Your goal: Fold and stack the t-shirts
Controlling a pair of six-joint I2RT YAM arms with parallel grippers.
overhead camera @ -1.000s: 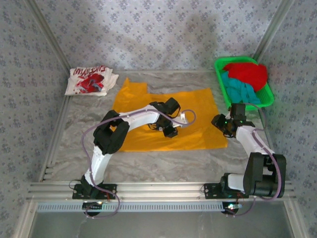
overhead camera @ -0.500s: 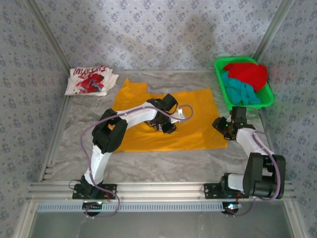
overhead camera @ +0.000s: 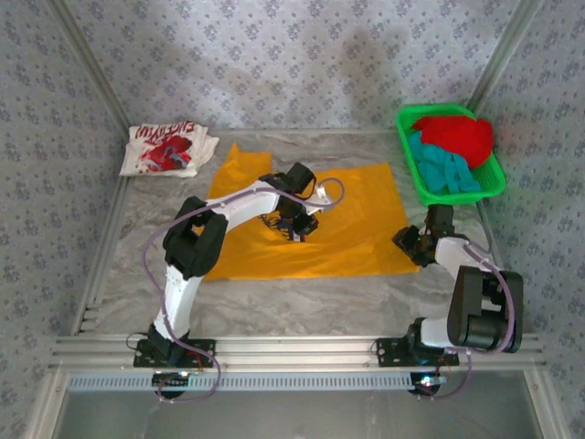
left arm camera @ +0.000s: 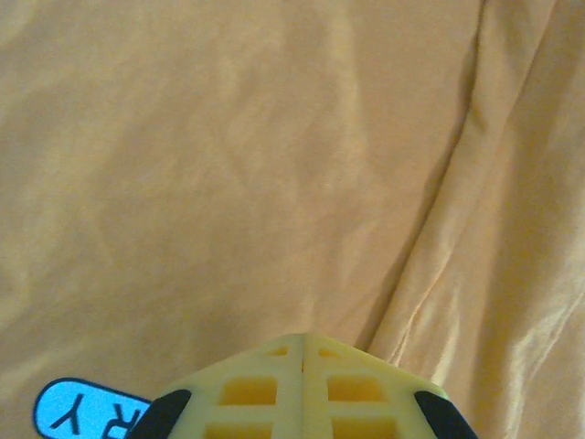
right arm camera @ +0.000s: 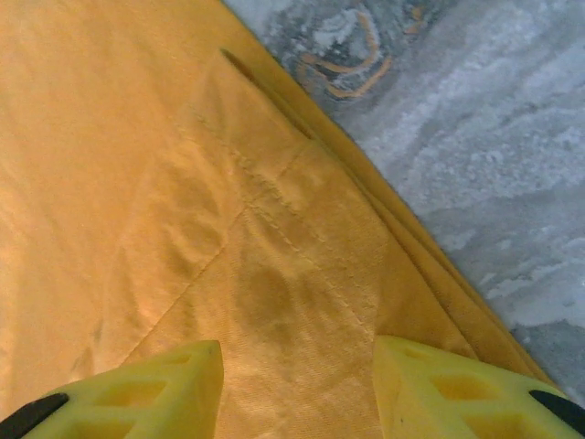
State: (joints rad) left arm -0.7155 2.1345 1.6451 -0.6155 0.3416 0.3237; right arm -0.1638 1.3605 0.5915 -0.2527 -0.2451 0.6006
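A yellow-orange t-shirt (overhead camera: 366, 229) lies spread flat in the middle of the table. My left gripper (overhead camera: 297, 225) hovers over its centre, and in the left wrist view its jaws (left arm camera: 303, 340) are shut with nothing between them, just above the creased cloth (left arm camera: 228, 165). My right gripper (overhead camera: 414, 245) is at the shirt's near right corner. It stands open (right arm camera: 297, 377) astride the stitched hem (right arm camera: 274, 229) without gripping it. A white t-shirt with a red graphic (overhead camera: 167, 149) lies folded at the back left. A red t-shirt (overhead camera: 457, 135) and a teal one (overhead camera: 441, 169) are bunched in the basket.
The green plastic basket (overhead camera: 408, 151) stands at the back right, close behind my right arm. Grey marbled tabletop (right arm camera: 494, 137) borders the shirt's right edge. Patterned walls enclose the table on three sides, and a metal rail (overhead camera: 292, 349) runs along the near edge.
My left gripper has slid back and left across the yellow-orange shirt, staying shut. My right gripper has moved nearer, down to the shirt's right corner.
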